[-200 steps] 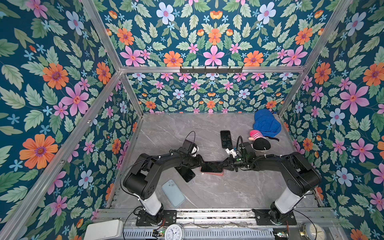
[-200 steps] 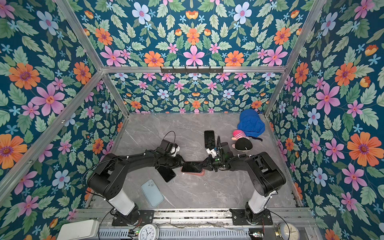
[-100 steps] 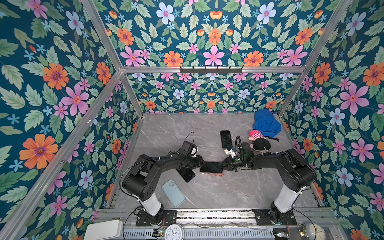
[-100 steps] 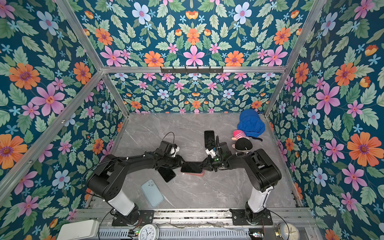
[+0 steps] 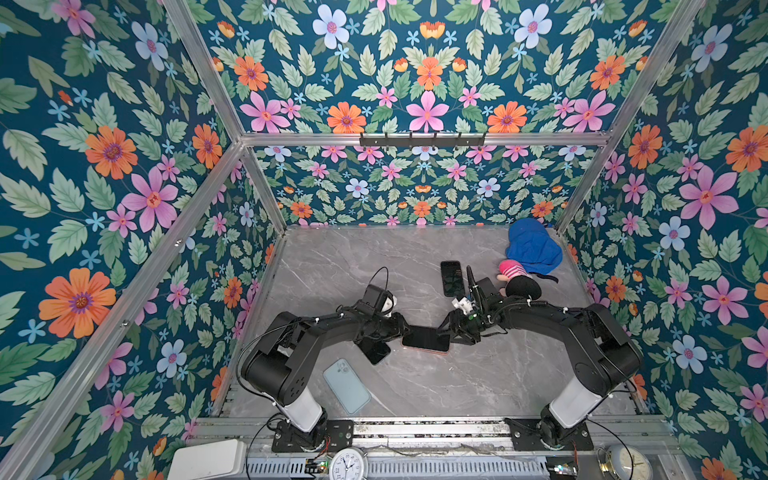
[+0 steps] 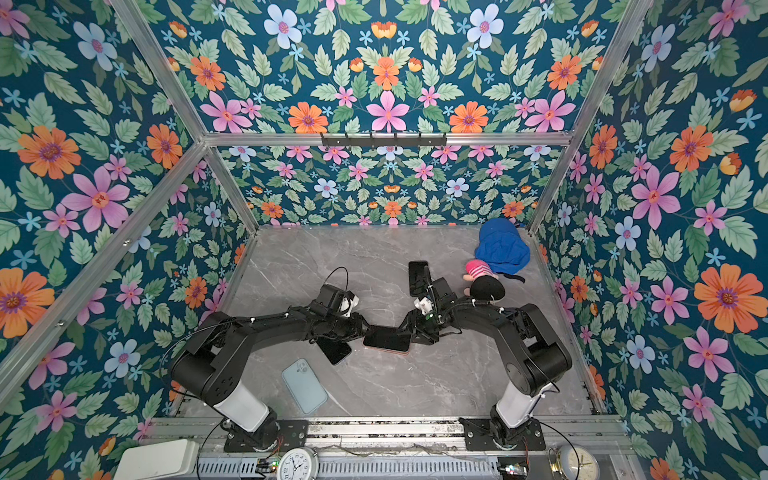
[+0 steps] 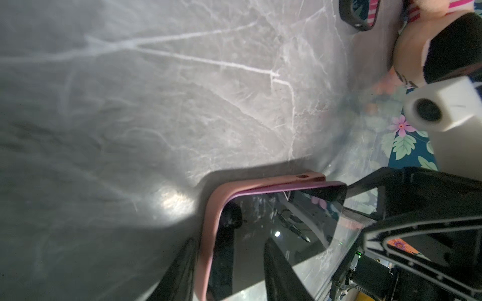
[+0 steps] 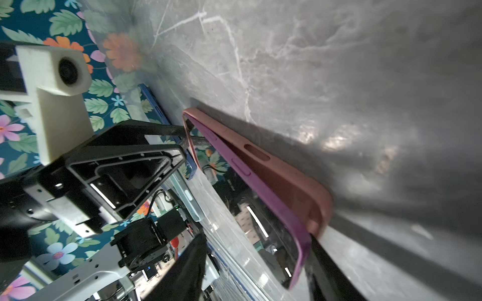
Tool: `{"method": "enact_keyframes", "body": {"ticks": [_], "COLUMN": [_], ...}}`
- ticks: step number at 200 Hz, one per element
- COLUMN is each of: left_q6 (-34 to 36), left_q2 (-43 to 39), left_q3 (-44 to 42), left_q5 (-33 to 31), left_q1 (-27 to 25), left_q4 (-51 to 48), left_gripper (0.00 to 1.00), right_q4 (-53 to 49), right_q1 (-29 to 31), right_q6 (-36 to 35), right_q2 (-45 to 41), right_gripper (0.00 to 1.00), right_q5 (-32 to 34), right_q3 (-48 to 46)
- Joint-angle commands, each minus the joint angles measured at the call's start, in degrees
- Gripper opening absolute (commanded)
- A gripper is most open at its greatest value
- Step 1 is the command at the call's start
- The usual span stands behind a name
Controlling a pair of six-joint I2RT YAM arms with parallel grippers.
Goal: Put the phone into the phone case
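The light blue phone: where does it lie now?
In both top views the light blue phone lies on the marble table, near its front edge, beside the left arm's base.

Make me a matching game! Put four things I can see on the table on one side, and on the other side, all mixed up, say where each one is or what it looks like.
Things:
1. pink case
2. light blue phone
3. blue cloth
4. doll

Clues:
a. bunched in the far right corner of the table
b. lying flat, camera side up
c. partly around the purple phone, not fully on yet
d. black hair and pink stripes

Pairs: 1-c, 2-b, 3-a, 4-d
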Motion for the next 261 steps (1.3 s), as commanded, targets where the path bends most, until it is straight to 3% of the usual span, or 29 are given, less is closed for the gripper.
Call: {"method": "enact_keyframes", "body": {"ticks": [1, 28, 81, 129, 195, 261], "left_q6": [0.7, 0.4, 0.1, -0.5, -0.8, -1.9], "left_q2": [-0.8, -1.7, -1.4, -0.7, -0.7, -1.1], "left_q3": [-0.4, -0.7, -1.1, -0.9, -1.9, -2.9], "left_q5": [-0.1, 1.3, 2.1, 2.9, 3.2, 4.2], "left_q1": [0.0, 0.0, 0.0, 0.0, 0.0, -0.2], "left_q4": [-1.6, -2.2, -1.9, -0.7, 0.3, 2.1], "left_gripper": [0.45, 0.46, 0.5, 0.47, 0.45, 0.45], "right_q4": [-10.0, -13.8, -12.3, -9.7, -8.7, -6.3], "right_q1": [1.0, 4.1, 6.7, 7.4, 8.0, 8.4], "right_q6": [-2.9, -1.8, -1.8, -0.8, -0.3, 0.5], "right_q2": [-3.3, -6.8, -6.4, -3.6, -2.8, -2.5], "right_gripper": [0.66, 0.63, 0.47, 0.27, 0.14, 0.09], "right_q5": [8.1, 14.4, 18.1, 15.7, 14.7, 13.6], "right_q3": [0.7, 1.1, 1.1, 0.8, 0.4, 0.0]}}
